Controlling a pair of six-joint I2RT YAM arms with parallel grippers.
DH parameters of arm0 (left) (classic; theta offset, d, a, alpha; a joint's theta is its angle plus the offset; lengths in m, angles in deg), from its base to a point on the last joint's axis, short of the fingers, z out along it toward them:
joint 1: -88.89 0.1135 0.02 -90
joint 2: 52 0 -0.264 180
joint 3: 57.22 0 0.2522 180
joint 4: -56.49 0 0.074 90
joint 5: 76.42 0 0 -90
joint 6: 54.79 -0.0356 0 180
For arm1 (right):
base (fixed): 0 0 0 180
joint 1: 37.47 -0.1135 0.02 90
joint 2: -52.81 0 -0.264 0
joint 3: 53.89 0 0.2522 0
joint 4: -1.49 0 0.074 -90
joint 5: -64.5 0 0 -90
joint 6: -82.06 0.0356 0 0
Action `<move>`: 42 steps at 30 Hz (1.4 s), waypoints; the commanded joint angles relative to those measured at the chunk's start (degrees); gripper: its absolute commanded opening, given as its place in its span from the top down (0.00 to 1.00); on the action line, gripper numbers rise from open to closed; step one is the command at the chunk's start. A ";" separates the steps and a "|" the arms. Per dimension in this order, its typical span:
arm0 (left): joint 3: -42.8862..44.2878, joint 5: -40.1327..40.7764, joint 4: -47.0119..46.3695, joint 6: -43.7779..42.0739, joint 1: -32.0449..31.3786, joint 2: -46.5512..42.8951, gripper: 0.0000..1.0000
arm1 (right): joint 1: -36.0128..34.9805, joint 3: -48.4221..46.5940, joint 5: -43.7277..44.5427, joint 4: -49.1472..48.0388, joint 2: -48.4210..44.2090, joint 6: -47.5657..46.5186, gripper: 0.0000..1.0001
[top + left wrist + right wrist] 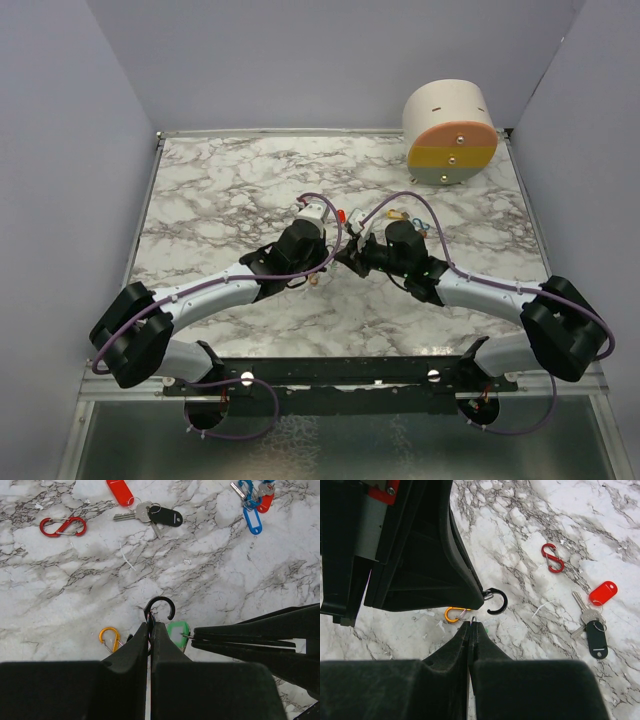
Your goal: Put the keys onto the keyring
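- Left pincer (150, 624): closed tight on black hook clip (161, 608).
- Right pincer (195, 636): closed, pinching green tag (177, 631) by its wire ring.
- Orange clip (110, 636): flat on desk (210, 570).

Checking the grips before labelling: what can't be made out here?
- Right wrist: the green tag, nearly all covered by the right gripper's own fingers.
- Left wrist: the black hook's lower end, buried between the left gripper's fingers.
- Top view: the keys, too small to tell apart.
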 commanded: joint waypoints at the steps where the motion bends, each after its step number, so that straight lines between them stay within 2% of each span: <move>1: 0.99 -1.92 -1.74 0.08 -0.28 -1.42 1.00 | -0.40 -0.42 0.35 -2.71 0.47 -0.25 0.99; 42: -0.88 -3.00 -2.14 0.41 -1.06 -2.87 1.00 | -0.40 0.00 4.76 -3.46 0.06 0.67 0.99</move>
